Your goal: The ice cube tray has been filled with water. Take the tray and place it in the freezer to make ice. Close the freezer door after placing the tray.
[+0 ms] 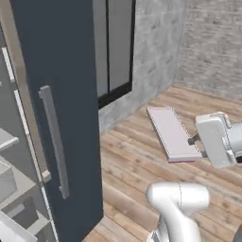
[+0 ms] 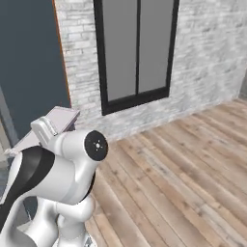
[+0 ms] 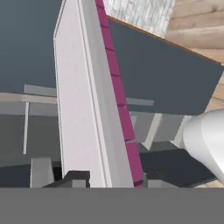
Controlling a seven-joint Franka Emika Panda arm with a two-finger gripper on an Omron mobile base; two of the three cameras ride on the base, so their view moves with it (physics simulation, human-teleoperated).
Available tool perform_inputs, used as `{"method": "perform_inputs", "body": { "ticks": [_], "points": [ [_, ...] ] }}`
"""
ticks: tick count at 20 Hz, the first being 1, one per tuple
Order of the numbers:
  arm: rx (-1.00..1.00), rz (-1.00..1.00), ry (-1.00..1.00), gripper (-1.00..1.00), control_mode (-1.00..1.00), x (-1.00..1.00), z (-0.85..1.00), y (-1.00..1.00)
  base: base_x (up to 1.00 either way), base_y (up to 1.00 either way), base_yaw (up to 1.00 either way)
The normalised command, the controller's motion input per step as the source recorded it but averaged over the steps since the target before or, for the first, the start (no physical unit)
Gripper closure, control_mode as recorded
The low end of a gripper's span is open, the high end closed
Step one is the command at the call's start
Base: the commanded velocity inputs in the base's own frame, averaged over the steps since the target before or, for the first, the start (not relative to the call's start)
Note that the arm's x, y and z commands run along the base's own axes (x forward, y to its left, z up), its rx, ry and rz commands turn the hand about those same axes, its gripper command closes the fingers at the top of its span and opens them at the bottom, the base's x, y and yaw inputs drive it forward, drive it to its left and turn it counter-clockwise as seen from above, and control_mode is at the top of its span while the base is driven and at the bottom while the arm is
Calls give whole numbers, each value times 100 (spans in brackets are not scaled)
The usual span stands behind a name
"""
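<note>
bare plank floor (image 1: 137, 165) right of open freezer door (image 1: 56, 94), fingers (image 3: 109, 179) clamped on ice cube tray (image 1: 172, 133)

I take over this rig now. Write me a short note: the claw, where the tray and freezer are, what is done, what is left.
Claw: shut on the ice cube tray, gripping it at one end.
Tray: held in the air above the wooden floor, out in front of the arm, to the right of the freezer door.
Freezer: door stands open; light grey shelves show at the left.
Done: tray picked up and brought near the freezer.
Left: put the tray on a shelf, let go, close the door.
</note>
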Motion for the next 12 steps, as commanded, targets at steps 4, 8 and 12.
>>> {"method": "perform_inputs", "body": {
  "ticks": [4, 8, 12],
  "points": [
    [0, 0, 0, 100, 100, 0, 0, 0, 0, -2, 81],
    [0, 0, 0, 100, 100, 0, 0, 0, 0, -5, 75],
    [0, 0, 0, 100, 100, 0, 0, 0, 0, -11, 71]
  ]
}}
